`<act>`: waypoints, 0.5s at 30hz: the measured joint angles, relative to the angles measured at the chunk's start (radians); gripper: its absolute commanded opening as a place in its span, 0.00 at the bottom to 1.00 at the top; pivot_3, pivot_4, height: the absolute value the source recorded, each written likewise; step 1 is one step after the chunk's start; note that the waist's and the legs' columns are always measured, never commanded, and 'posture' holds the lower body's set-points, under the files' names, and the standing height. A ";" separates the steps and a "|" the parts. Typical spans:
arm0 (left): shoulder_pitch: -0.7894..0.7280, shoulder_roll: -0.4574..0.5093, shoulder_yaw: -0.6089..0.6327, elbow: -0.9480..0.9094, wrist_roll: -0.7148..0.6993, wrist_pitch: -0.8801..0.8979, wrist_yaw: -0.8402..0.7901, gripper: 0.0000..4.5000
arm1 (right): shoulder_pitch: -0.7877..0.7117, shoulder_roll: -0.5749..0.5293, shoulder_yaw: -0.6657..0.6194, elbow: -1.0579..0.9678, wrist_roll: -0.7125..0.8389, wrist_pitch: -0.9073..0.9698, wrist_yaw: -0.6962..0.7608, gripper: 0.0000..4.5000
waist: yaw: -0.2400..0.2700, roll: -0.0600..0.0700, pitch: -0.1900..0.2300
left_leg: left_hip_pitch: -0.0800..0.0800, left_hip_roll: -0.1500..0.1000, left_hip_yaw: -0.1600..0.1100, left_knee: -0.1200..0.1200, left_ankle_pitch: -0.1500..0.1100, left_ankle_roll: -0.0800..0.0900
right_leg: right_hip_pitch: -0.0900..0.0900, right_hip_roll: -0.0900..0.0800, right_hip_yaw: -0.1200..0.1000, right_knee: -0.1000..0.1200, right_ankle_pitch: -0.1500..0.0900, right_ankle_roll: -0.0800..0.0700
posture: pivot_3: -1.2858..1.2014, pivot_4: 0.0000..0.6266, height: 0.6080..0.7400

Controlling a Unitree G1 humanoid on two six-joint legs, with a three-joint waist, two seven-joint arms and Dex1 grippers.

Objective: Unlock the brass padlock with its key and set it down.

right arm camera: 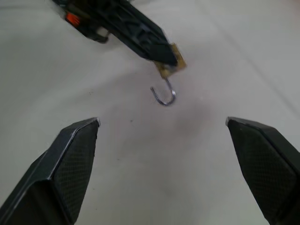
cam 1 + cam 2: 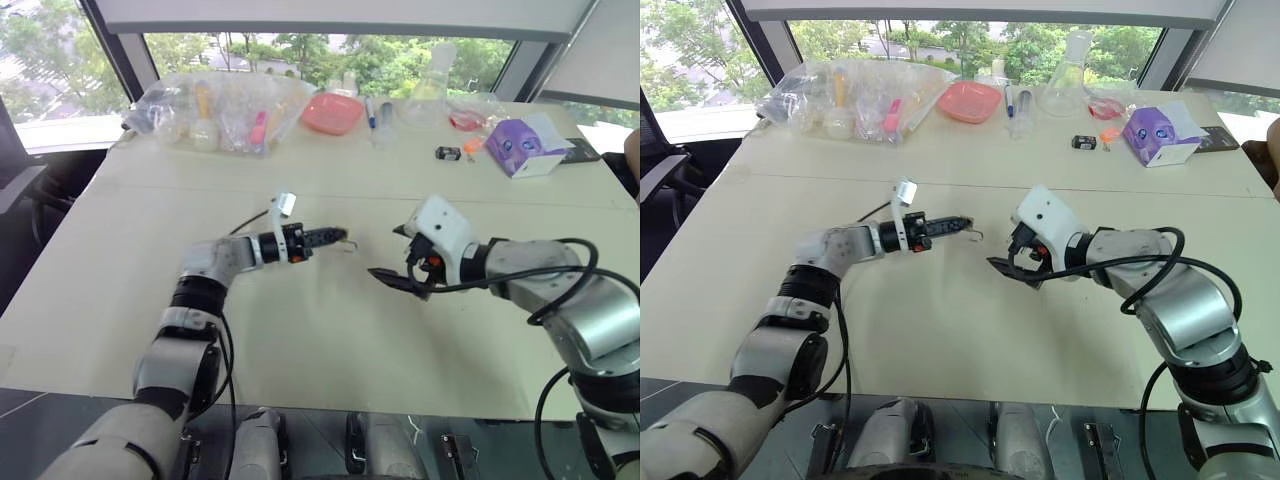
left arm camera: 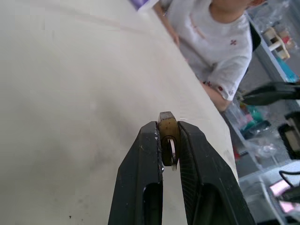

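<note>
Bright window daylight behind; wrist views slightly blurred.

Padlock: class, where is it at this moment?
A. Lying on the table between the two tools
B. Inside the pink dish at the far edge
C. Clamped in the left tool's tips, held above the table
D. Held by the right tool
C: the padlock sits pinched in the left tool with its shackle hanging open, while the right tool stands wide open and holds nothing.
</note>
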 measured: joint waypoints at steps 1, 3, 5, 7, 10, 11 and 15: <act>-0.018 -0.011 -0.007 0.039 0.017 -0.013 -0.008 0.01 | 0.002 0.000 0.003 -0.001 -0.001 0.007 -0.009 0.99 | 0.000 0.000 0.000 | 0.000 0.000 0.000 0.000 0.000 0.000 | 0.000 0.000 0.000 -0.001 0.000 0.000 | 0.52 0.24 1.00; -0.042 -0.023 -0.027 0.087 0.054 -0.040 -0.030 0.01 | 0.006 -0.003 0.014 -0.007 -0.010 0.016 -0.024 0.99 | -0.001 0.000 0.000 | 0.000 0.000 0.000 -0.001 0.000 0.000 | 0.000 0.000 0.000 -0.001 0.000 0.000 | 0.52 0.24 1.00; -0.051 -0.033 -0.037 0.116 0.081 -0.059 -0.052 0.23 | 0.011 -0.005 0.029 -0.009 -0.018 0.026 -0.036 1.00 | -0.002 0.000 0.000 | 0.000 0.000 0.000 -0.001 0.000 0.000 | 0.000 0.000 0.000 -0.001 0.000 0.000 | 0.52 0.24 1.00; -0.054 -0.039 -0.037 0.143 0.102 -0.065 -0.079 0.40 | 0.015 -0.005 0.034 -0.009 -0.019 0.034 -0.048 1.00 | -0.003 0.000 0.000 | 0.000 0.000 0.000 -0.001 0.000 0.000 | 0.000 0.000 0.000 -0.001 0.000 0.000 | 0.52 0.24 1.00; -0.058 -0.039 -0.034 0.152 0.109 -0.065 -0.114 0.74 | 0.015 -0.004 0.034 -0.009 -0.019 0.043 -0.059 1.00 | -0.002 0.000 0.000 | 0.000 0.000 0.000 -0.001 0.000 0.000 | 0.000 0.000 0.000 -0.001 0.000 0.000 | 0.52 0.24 1.00; -0.064 -0.039 -0.033 0.152 0.109 -0.065 -0.121 0.86 | 0.014 -0.004 0.034 -0.009 -0.019 0.044 -0.062 1.00 | -0.002 0.000 0.000 | 0.000 0.000 0.000 0.000 0.000 0.000 | 0.000 0.000 0.000 -0.001 0.000 0.000 | 0.52 0.24 1.00; -0.064 -0.027 -0.037 0.115 0.138 -0.102 -0.111 0.98 | 0.015 -0.002 0.035 -0.009 -0.019 0.045 -0.067 1.00 | -0.002 0.000 0.000 | 0.001 0.000 -0.002 0.000 0.000 0.000 | 0.001 0.000 0.000 -0.001 0.000 0.000 | 0.52 0.24 1.00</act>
